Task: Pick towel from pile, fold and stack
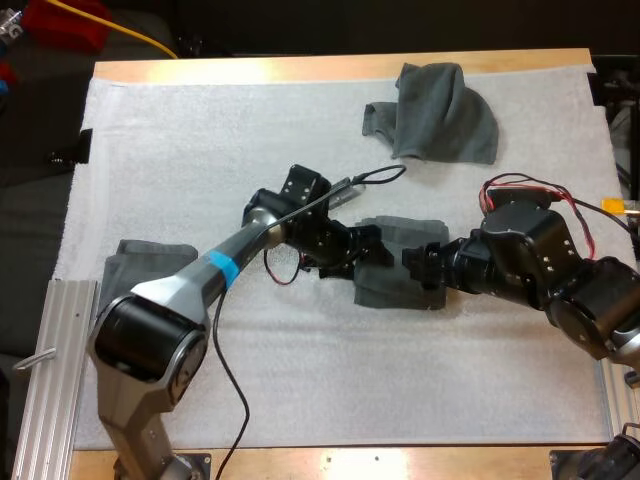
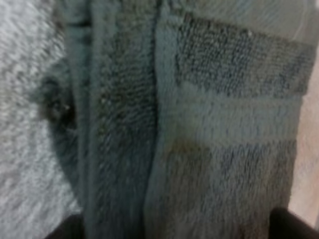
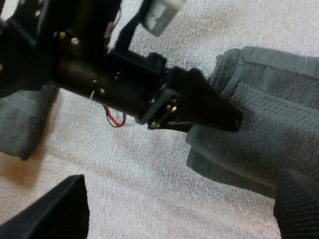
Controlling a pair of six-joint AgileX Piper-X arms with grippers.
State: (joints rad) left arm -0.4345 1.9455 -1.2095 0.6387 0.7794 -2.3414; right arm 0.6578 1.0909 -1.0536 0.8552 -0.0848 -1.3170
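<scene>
High view: the left end effector (image 1: 372,250) is sitting at the folded dark grey-green terry towel (image 1: 392,290), the right end effector high above it. Left wrist view: the left fingers (image 2: 294,226) are standing spread astride the towel, clamping nothing; closing here may be catching one layer only, undoing the fold. Right wrist view: the right fingers (image 3: 55,211) are gaping high above the towel, risking knocking the left end effector.

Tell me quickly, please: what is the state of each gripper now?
Left gripper: at the edge of the middle towel; open, holding nothing.
Right gripper: open, holding nothing, well above the same towel.
</scene>
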